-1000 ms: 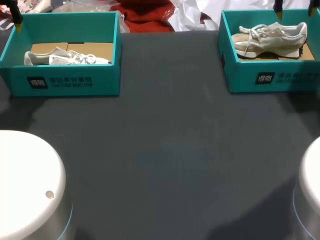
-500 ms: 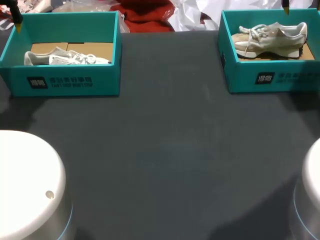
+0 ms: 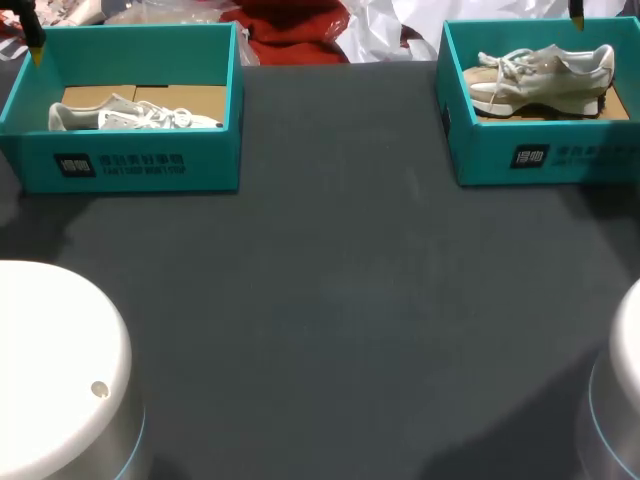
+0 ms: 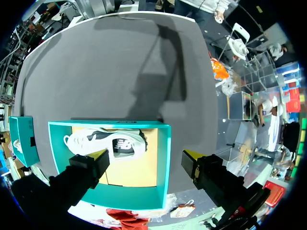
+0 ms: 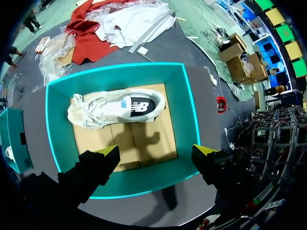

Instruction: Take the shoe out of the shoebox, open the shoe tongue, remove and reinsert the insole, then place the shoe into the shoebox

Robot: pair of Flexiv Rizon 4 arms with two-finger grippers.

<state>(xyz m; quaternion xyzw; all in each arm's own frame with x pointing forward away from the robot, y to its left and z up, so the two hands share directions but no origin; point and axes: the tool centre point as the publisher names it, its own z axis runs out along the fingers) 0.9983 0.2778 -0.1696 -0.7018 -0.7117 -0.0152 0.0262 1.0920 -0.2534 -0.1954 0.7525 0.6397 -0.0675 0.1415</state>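
A white shoe (image 3: 135, 115) stands upright in the left teal shoebox (image 3: 140, 170). In the right teal shoebox (image 3: 540, 155) lies a beige shoe (image 3: 540, 78). My left gripper (image 4: 146, 158) hangs open high above the left shoebox (image 4: 165, 158), one finger over the box near the white shoe (image 4: 105, 143), the other past the box's wall. My right gripper (image 5: 156, 152) hangs open high over the right shoebox (image 5: 188, 105), and the beige shoe (image 5: 117, 108) lies ahead of its fingers. In the head view only one yellow fingertip (image 3: 35, 48) of the left gripper and one fingertip (image 3: 576, 14) of the right gripper show.
Dark grey table (image 3: 340, 300) stretches between and in front of the two boxes. Brown cardboard liner (image 5: 144, 139) covers each box floor. My arms' white bases (image 3: 60, 370) stand at the front corners. The other shoebox (image 5: 9, 139) shows at the side of each wrist view.
The right gripper's yellow tip has drifted slightly to the right above the right shoebox. The left gripper and both shoes have stayed put.
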